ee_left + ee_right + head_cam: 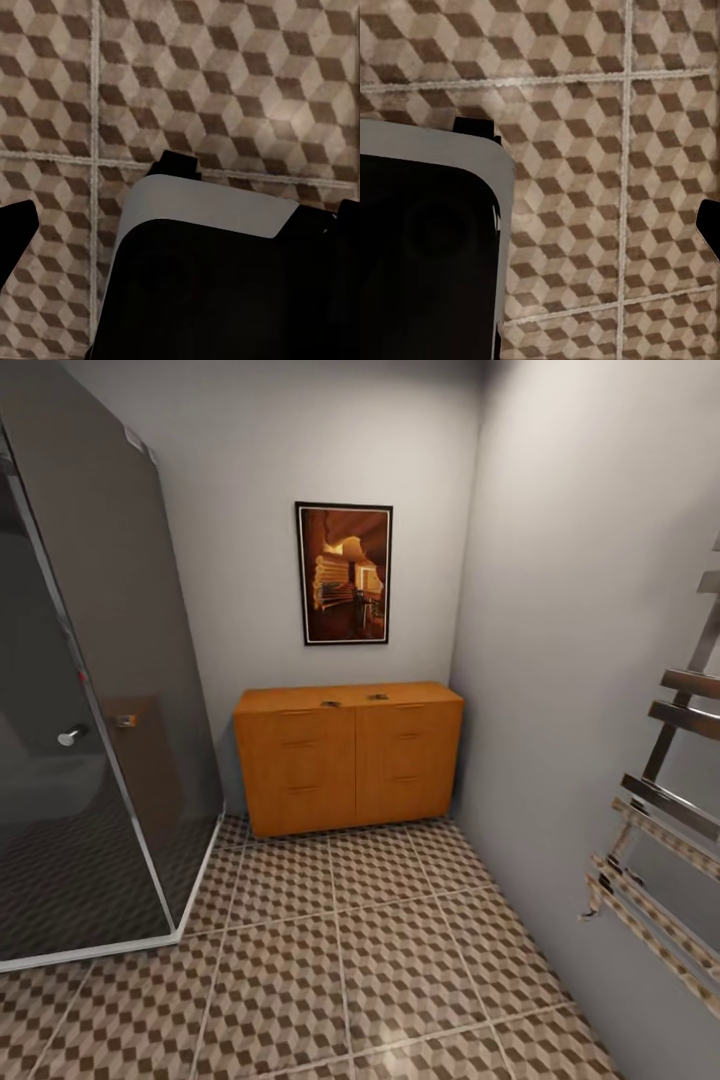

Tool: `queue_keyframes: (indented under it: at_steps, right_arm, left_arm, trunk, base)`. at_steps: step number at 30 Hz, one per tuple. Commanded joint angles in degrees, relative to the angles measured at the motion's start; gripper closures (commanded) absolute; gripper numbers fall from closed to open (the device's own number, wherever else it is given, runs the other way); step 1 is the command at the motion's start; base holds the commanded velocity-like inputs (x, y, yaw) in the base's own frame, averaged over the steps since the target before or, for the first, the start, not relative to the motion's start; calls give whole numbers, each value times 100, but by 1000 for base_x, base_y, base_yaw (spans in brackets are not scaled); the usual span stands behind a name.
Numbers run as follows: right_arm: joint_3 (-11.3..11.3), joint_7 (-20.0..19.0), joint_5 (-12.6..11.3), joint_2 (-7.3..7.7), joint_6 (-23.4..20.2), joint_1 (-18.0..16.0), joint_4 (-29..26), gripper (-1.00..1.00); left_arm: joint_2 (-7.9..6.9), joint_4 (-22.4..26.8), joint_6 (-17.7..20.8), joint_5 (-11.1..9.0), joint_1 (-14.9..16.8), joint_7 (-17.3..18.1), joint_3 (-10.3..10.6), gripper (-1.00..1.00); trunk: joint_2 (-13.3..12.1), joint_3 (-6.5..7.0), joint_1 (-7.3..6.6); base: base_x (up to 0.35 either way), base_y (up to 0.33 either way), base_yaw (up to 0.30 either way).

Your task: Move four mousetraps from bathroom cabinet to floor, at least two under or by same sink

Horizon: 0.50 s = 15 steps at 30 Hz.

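- Grey walls [560, 560] closed off a small bathroom corner, and the bathroom floor [400, 970] with its brown, beige and white cube tiles was spread out in front of the robot.
- At the robot's left stood a dark glass shower cabin [90, 710], touching the floor with a pale frame.
- Straight ahead, against the far wall, stood the cabinet [348, 760], orange-brown, with all front panels shut and slim bar handles on them.
- On the robot's right wall hung a chrome towel rail [665, 810].
- Above the cabinet hung a framed picture [344, 573] in dark orange tones.
- On the flat top of the cabinet, near its front edge, lay two tiny dark pieces, most probably the mousetraps [331, 703], one beside the other; they were too small to tell more.
- Both wrist cameras looked down on the tiles, well away from the cabinet, with the robot's dark and grey body [217, 270] below them.
- I cannot tell if the left or the right gripper was wide or narrow.
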<state>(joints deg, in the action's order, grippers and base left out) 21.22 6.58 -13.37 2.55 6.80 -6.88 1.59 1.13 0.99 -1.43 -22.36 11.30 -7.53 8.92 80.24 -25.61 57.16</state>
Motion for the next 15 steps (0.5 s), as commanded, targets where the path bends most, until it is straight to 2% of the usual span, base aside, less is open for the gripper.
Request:
queue_keyframes:
  at_steps: [1,15]
  right_arm:
    - [49,1,-56,-2,33,-7,17,-100]
    - [49,1,-66,-17,32,-7,17,-100]
  left_arm:
    - [2,-2,-15,-49,2,-18,49,-100]
    - [5,-2,-3,-45,3,-16,41,-100]
  trunk:
    - [3,-6,3]
    - [3,-6,3]
  base:
    - [325,0,0]
    - [325,0,0]
